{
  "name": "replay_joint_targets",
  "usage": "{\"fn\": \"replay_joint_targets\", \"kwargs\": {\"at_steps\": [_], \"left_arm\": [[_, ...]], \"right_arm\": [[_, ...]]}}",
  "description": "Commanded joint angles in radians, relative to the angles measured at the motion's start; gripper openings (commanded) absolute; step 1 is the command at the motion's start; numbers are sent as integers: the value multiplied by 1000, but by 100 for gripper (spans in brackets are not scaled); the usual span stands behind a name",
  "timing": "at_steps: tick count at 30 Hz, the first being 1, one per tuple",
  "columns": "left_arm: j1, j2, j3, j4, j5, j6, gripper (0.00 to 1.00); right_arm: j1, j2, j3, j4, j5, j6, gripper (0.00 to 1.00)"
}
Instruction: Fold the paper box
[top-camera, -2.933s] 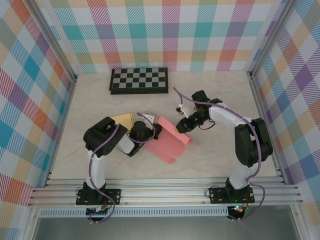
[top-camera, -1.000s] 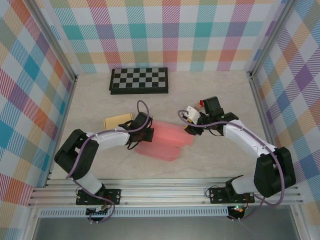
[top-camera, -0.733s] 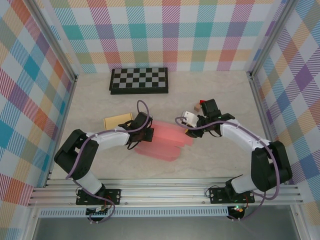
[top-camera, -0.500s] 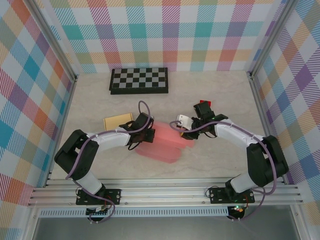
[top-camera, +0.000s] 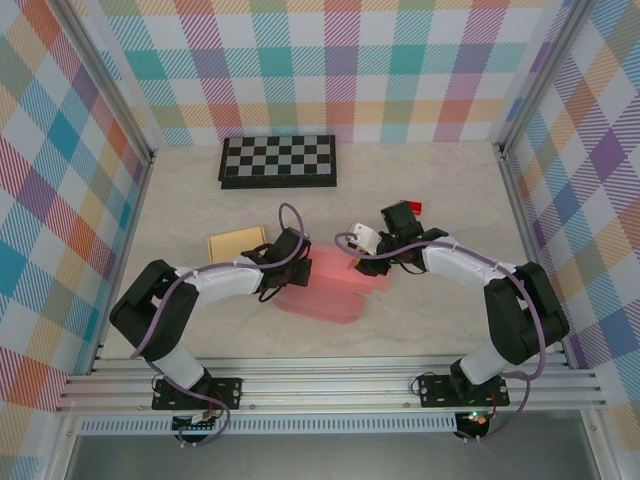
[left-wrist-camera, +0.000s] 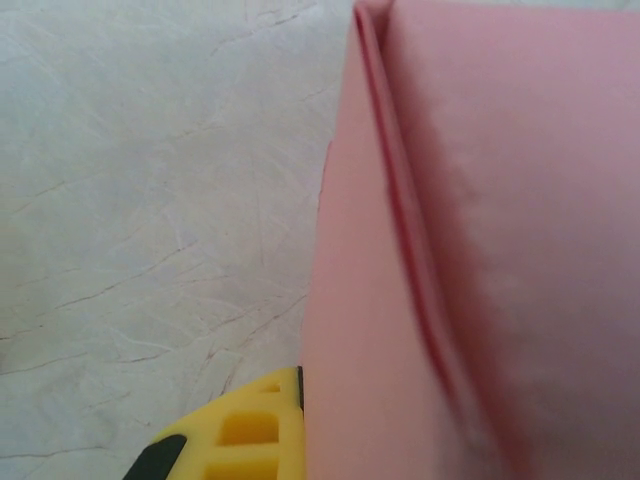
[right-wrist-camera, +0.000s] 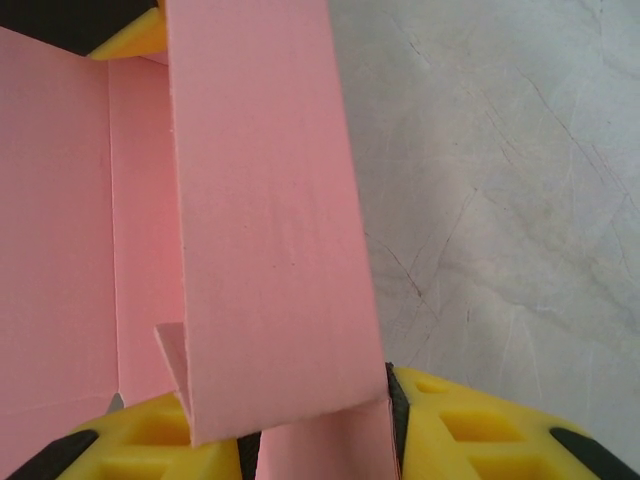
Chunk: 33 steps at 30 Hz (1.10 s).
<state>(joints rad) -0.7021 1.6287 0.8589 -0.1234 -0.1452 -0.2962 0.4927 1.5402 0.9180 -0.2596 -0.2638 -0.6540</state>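
The pink paper box (top-camera: 330, 292) lies partly folded on the table's middle. My left gripper (top-camera: 291, 263) is at its left end, shut on a wall of the box. In the left wrist view one yellow finger (left-wrist-camera: 235, 437) presses against the pink panel (left-wrist-camera: 480, 250), which hides the other finger. My right gripper (top-camera: 372, 256) is at the box's right end. In the right wrist view a raised pink flap (right-wrist-camera: 265, 220) stands between its yellow fingers (right-wrist-camera: 470, 430), which are part open; the box floor (right-wrist-camera: 60, 230) lies to the left.
A folded chessboard (top-camera: 278, 161) lies at the back of the table. A tan card piece (top-camera: 236, 243) sits just left of my left gripper. A small red object (top-camera: 413, 208) rests behind my right arm. Plaid walls and metal rails enclose the table.
My right gripper has turned but is about where it was at first. The left gripper has barely moved and keeps its hold.
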Motion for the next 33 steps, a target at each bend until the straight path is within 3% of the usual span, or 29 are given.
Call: {"fn": "replay_joint_targets", "kwargs": {"at_steps": [1,8,15,21,25,33], "left_arm": [[-33,-53,-16,57,-54,-11,0],[-31,-56,-14,60,-142,-26,0],[-28,-50,-17,85,-203,-109,0],[-28,-47,-5,68,-229,-156,0],[-28,-62,-26,88,-221,-185,0],[-28,-94,-63,123,-185,-220,0]], "right_arm": [[-11,-75,7,16,5,122,39],[-54,-235,57,-168,42,436,37],[-51,-287,83,-317,-15,897,37],[-51,-221,-70,-75,-163,1155,36],[-57,-160,-122,75,-145,1188,37],[-97,-63,-144,202,-103,1223,40]]}}
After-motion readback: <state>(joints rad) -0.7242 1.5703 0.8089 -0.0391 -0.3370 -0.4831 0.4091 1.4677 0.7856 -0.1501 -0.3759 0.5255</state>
